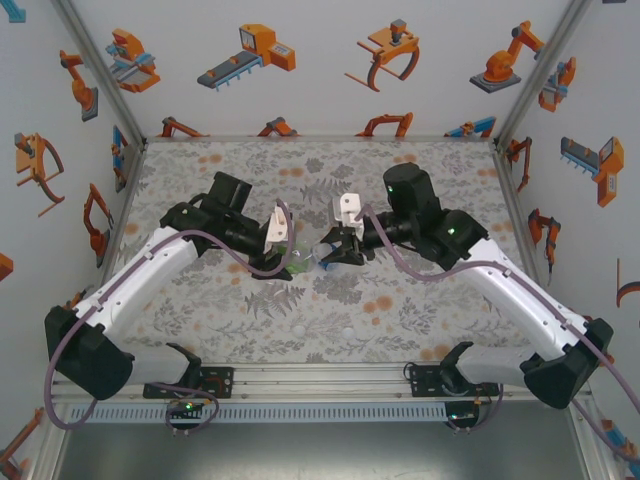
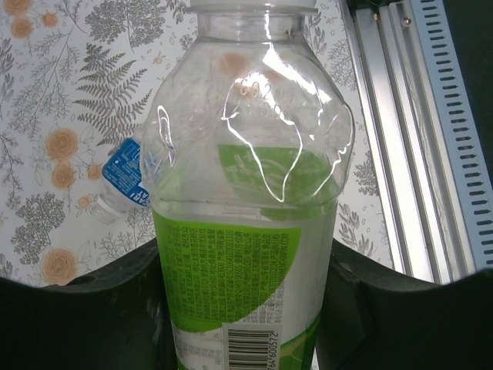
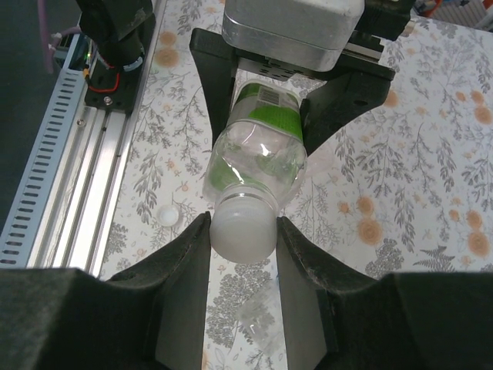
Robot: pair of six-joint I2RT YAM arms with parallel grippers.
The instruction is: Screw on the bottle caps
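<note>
Top view: we see the left tool (image 1: 283, 262) and right tool (image 1: 332, 254) meet at the green-label bottle (image 1: 304, 258) over the tabletop (image 1: 400, 310). Left wrist: the left tool clamps the bottle body. Right wrist: the right tool clamps its white cap (image 3: 243, 223).

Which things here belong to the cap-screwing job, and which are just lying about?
Job:
- green-label bottle, in the left gripper
- white cap on its neck, in the right gripper
- blue-label bottle, lying down
- loose cap

Not part of it:
- rail
- wall stickers
</note>
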